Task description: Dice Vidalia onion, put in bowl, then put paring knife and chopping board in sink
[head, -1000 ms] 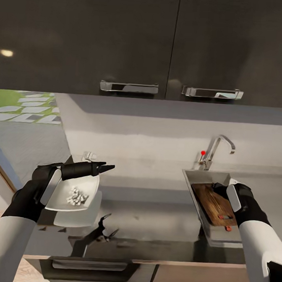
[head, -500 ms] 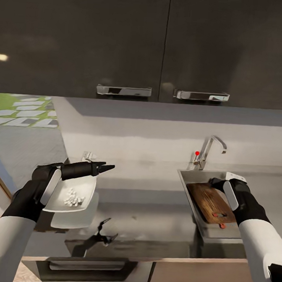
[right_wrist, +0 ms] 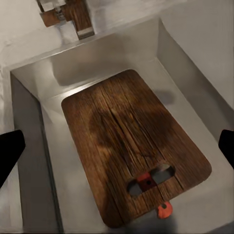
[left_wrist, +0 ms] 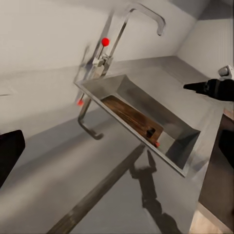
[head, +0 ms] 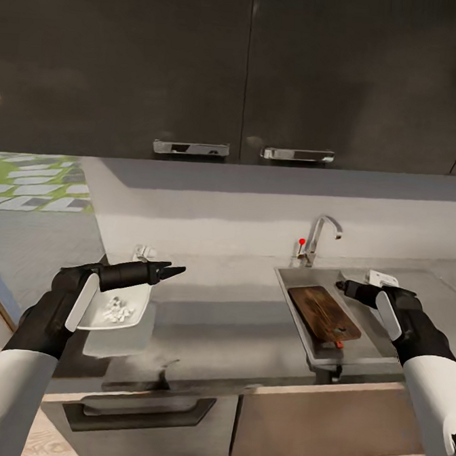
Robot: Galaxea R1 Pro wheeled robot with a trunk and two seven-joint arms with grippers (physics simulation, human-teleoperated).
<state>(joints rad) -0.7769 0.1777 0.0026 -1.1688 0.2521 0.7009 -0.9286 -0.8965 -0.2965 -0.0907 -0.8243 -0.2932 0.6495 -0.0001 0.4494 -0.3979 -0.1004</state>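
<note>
Head view: the chopping board [head: 323, 312] lies flat in the sink [head: 286, 284], a stiff, light slab best taken by its long edge or handle slot, while the bowl [head: 115, 308] of diced onion [head: 115, 310] (loose, easily spilled) sits at the left claw [head: 174, 270], arm held level over the counter [head: 241, 338], its tips wide apart. Left wrist view: the right claw [left_wrist: 191, 87] hovers beside the basin. Right wrist view: its fingers [right_wrist: 9, 151] stand wide apart above the board, and a red piece, likely the paring knife [right_wrist: 165, 209], shows beneath the slot.

A kitchen: steel sink [head: 315, 343], faucet [head: 316, 237], dark wall cabinets [head: 239, 72]
</note>
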